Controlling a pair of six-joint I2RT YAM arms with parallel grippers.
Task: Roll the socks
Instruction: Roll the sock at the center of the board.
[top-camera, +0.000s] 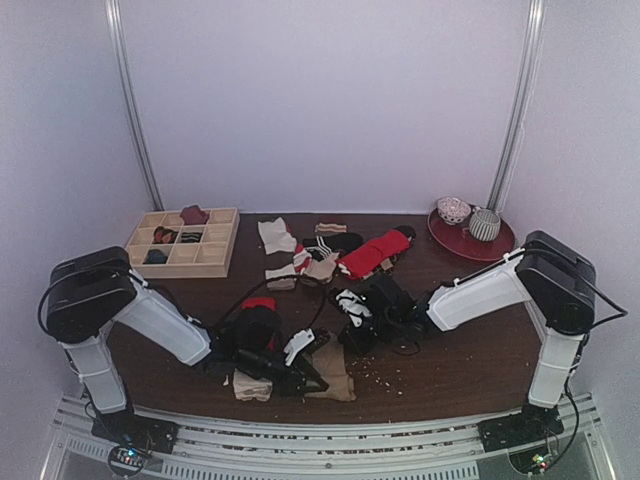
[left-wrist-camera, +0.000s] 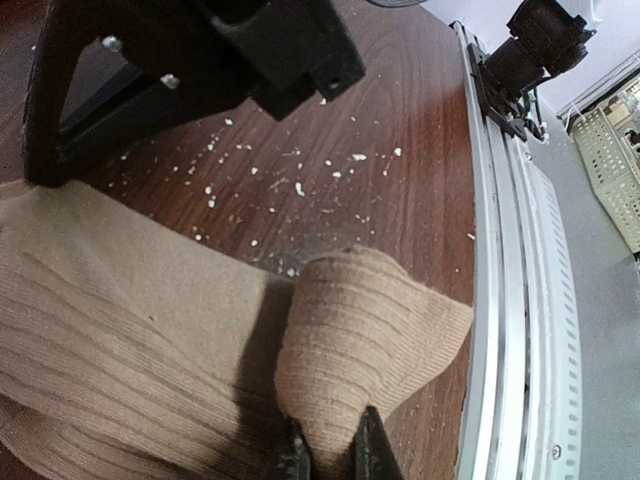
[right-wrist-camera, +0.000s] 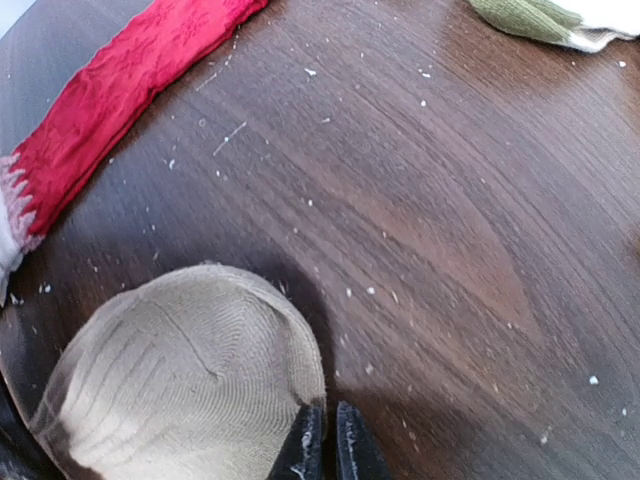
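The light tan sock (left-wrist-camera: 120, 340) lies flat near the table's front edge, also in the top view (top-camera: 338, 378). One end of the tan sock is folded up into a hump, and my left gripper (left-wrist-camera: 330, 455) (top-camera: 318, 384) is shut on that fold. The red sock (right-wrist-camera: 120, 90) (top-camera: 258, 303) stretches away to the upper left, and a beige-cream sock end (right-wrist-camera: 190, 390) bulges up beside my right gripper (right-wrist-camera: 325, 455) (top-camera: 335, 338). The right jaws stand almost together, with the cream cloth's edge against the left finger and nothing visible between them.
A pile of other socks (top-camera: 340, 255) lies at the table's middle back. A wooden divided box (top-camera: 185, 243) stands back left and a red plate (top-camera: 470, 238) with rolled socks back right. A green sock (right-wrist-camera: 530, 15) lies beyond. Crumbs dot the wood; the metal front rail (left-wrist-camera: 500, 300) is close.
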